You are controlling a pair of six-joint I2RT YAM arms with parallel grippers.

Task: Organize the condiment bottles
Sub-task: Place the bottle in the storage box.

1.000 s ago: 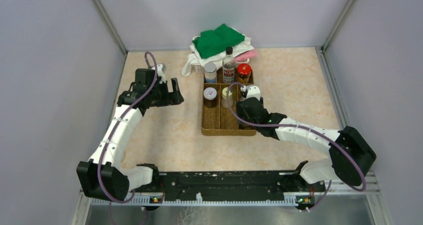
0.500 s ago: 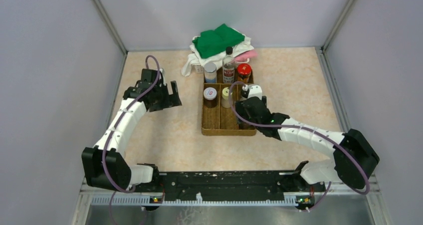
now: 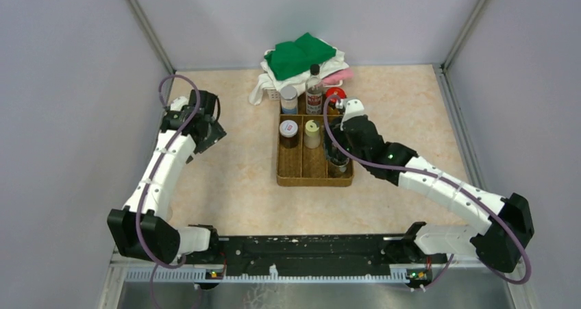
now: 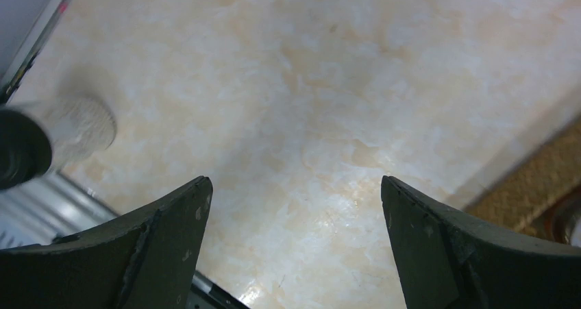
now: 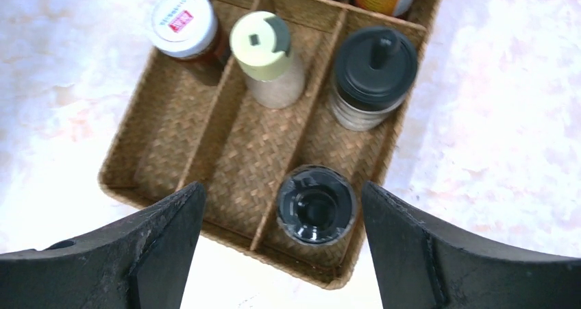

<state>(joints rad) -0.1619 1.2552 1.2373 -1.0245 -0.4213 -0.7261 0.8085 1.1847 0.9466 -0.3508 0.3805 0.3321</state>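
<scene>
The condiment bottles stand in the brown divided tray point(image 3: 291, 175). At its far end are a grey-lidded jar point(image 3: 289, 96), the tall clear black-capped bottle point(image 3: 314, 88) and a red-lidded jar point(image 3: 334, 93). Mid-tray are a white-lidded jar point(image 5: 183, 22), a yellowish-lidded one point(image 5: 264, 45) and a black-lidded one with a knob point(image 5: 373, 68). Another black-lidded jar point(image 5: 316, 206) stands at the near end of the right compartment. My right gripper point(image 5: 281, 186) point(image 3: 340, 148) hangs open above it, touching nothing. My left gripper point(image 4: 294, 182) point(image 3: 209, 132) is open and empty over bare table left of the tray.
A pile of green and white cloths point(image 3: 301, 57) lies behind the tray. The left wall's metal rail point(image 4: 41, 206) runs close to my left gripper. A blurred clear ribbed thing with a dark end point(image 4: 75, 127) lies beside that rail. The tray's corner point(image 4: 548, 179) shows at right.
My left gripper swung left toward the wall and turned. My right gripper rose, and the near black-lidded jar now shows below it.
</scene>
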